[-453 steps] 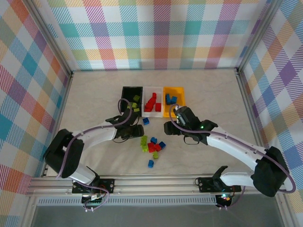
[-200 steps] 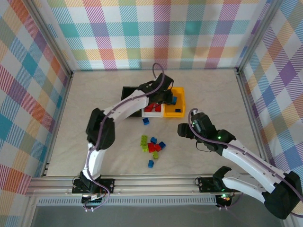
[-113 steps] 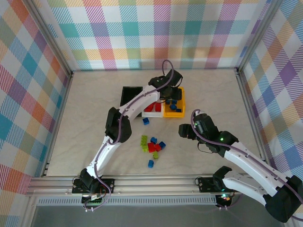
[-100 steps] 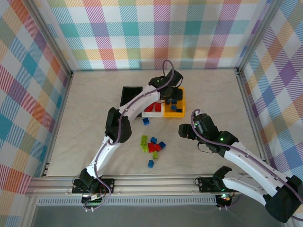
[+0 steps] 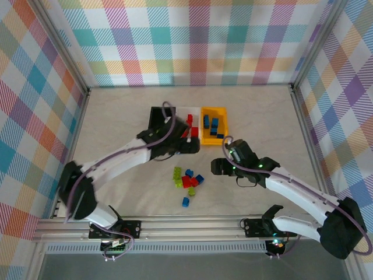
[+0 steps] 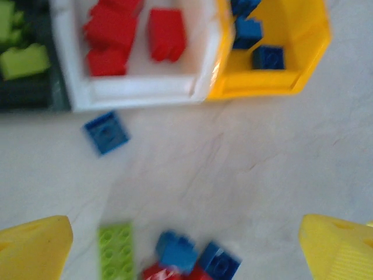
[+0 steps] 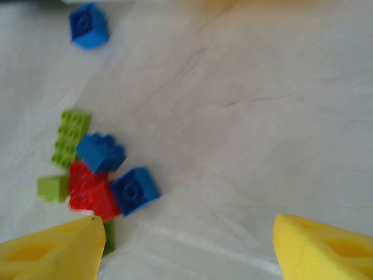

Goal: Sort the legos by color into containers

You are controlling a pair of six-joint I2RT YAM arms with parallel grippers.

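both jaws wide open, empty. small glossy blue plastic lego brick (image 6: 106,132) lies on bench (image 6: 262,175) just beside white plastic bin (image 6: 134,93). centre left jaws on it, grip flat sides, carry to orange-yellow plastic bin (image 6: 256,90).

Black bin (image 6: 26,93) cut off at picture edge, blurred, white bin (image 5: 180,112) partly behind left arm (image 5: 116,163)

This is a robotics lab test cell, not a lived-in room. A pale marble-patterned desk (image 5: 116,116) is boxed in by an aluminium extrusion frame (image 5: 192,224), with flat panels printed in pastel plaid (image 5: 192,41) closing the back and both sides. A white-and-black left arm (image 5: 116,165) and right arm (image 5: 297,189) are bolted to the frame's rail along the bottom of the overhead view.
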